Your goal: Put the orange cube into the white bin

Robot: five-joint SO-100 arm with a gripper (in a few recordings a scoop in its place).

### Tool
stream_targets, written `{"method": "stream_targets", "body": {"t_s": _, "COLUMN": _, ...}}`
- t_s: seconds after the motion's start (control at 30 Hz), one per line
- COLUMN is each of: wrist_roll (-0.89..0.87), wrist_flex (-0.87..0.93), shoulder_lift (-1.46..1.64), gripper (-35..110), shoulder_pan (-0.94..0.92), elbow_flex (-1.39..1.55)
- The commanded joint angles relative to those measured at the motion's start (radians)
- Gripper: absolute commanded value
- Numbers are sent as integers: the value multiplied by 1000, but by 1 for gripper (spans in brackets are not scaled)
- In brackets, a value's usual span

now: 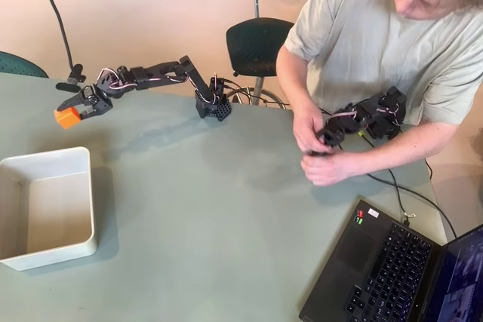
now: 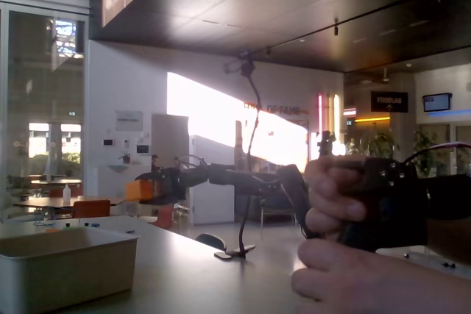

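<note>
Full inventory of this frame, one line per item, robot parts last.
orange cube: 1, orange, held in the jaws, above the table beyond the bin's far edge
white bin: 1, white, left side of table, nothing inside
table: 1, grey-green
laptop: 1, black, bottom right corner
chairs: 2 dark, behind table
person: 1, light shirt, right side
arm: 1, black, stretched left
gripper: 1, black, shut on cube
</note>
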State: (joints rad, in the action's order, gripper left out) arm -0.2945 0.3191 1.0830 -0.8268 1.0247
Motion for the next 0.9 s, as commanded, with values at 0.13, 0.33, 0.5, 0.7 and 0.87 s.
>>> {"method": "stream_targets", "body": {"t_s": 0.13, "wrist_roll": -2, "wrist_flex": -282, "shoulder_lift": -100, "gripper": 28, "shoulder_pan": 100, "elbow_flex": -32}}
{"method": "stream_targets", "body": {"t_s": 0.33, "wrist_roll": -6, "wrist_flex": -298, "shoulder_lift": -135, "gripper": 28, "shoulder_pan": 141, "elbow_flex": -32}}
{"method": "stream_targets", "body": {"t_s": 0.5, "wrist_roll": -9, "wrist_flex": -298, "shoulder_lift": -170, "gripper": 28, "shoulder_pan": 176, "elbow_flex": -32}}
{"method": "stream_targets", "body": {"t_s": 0.7, "wrist_roll": -259, "wrist_flex": -299, "shoulder_lift": -196, "gripper": 28, "shoulder_pan": 207, "elbow_flex": -34}}
{"method": "stream_targets", "body": {"t_s": 0.87, "wrist_roll": -641, "wrist_flex": -299, "shoulder_lift": -186, "gripper": 28, "shoulder_pan": 202, "elbow_flex": -34}}
